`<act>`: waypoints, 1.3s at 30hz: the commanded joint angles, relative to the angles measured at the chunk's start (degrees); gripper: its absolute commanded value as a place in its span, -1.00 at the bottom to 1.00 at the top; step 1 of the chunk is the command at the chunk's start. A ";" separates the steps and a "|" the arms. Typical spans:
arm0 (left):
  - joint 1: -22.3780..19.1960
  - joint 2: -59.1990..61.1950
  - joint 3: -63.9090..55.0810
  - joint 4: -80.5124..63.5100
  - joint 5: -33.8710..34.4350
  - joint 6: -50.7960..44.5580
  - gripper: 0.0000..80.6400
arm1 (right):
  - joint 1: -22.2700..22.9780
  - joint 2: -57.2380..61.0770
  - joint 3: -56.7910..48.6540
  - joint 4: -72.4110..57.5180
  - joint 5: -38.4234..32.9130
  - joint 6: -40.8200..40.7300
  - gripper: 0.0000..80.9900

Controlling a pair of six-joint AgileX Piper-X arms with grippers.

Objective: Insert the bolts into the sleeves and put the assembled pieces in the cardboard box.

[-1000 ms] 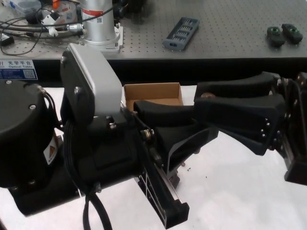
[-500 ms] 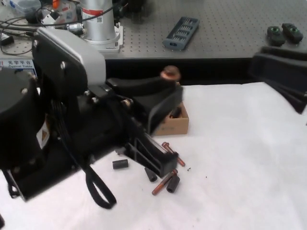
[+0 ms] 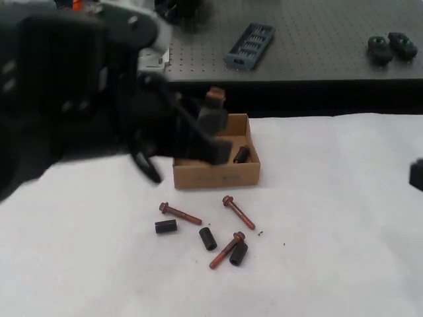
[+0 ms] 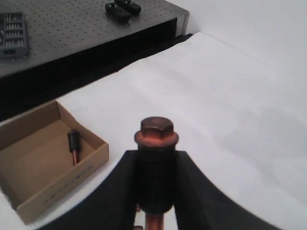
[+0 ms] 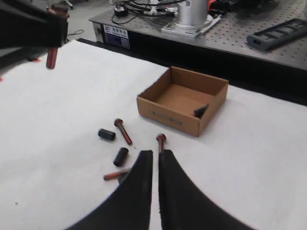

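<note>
My left gripper (image 4: 156, 160) is shut on a black sleeve with a copper bolt (image 4: 156, 132) through it, held upright. In the high view this piece (image 3: 215, 98) hangs above the far left rim of the cardboard box (image 3: 215, 175). One assembled piece (image 3: 241, 155) lies inside the box (image 4: 62, 184). Three loose bolts (image 3: 180, 213) (image 3: 238, 211) (image 3: 225, 249) and three black sleeves (image 3: 166, 226) (image 3: 208, 238) (image 3: 238, 253) lie on the white sheet in front of the box. My right gripper (image 5: 155, 160) is shut and holds nothing, above the sheet to the right of the loose parts.
The box (image 5: 168, 117) stands near the sheet's far edge. Behind it is a perforated metal bench with a blue bit holder (image 3: 250, 45) and two dark parts (image 3: 391, 47). White sheet (image 3: 344, 218) stretches to the right of the parts.
The two arms have drawn apart. The left arm swung back and left with the assembled piece, uncovering the box and loose parts. The right arm pulled away to the right edge.
</note>
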 commanded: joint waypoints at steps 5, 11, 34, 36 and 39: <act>2.70 20.22 -23.65 15.74 1.62 -0.82 -0.98 | -0.26 -4.81 -0.09 11.94 4.40 -1.29 -0.90; 3.87 34.61 -42.06 26.46 1.62 -0.69 -0.98 | -0.26 -7.38 -0.09 18.15 4.40 -1.29 -0.90; 7.57 63.74 -68.68 36.22 1.23 -0.34 -0.98 | -0.26 -8.26 -0.09 20.57 4.40 -0.76 -0.90; 7.57 64.68 -68.68 35.35 1.61 -0.34 -0.98 | -0.26 -8.26 -0.09 20.57 4.40 -0.76 -0.90; 7.57 66.13 -68.68 34.14 1.61 -0.34 -0.98 | -0.26 -8.26 -0.09 20.57 4.40 -0.76 -0.90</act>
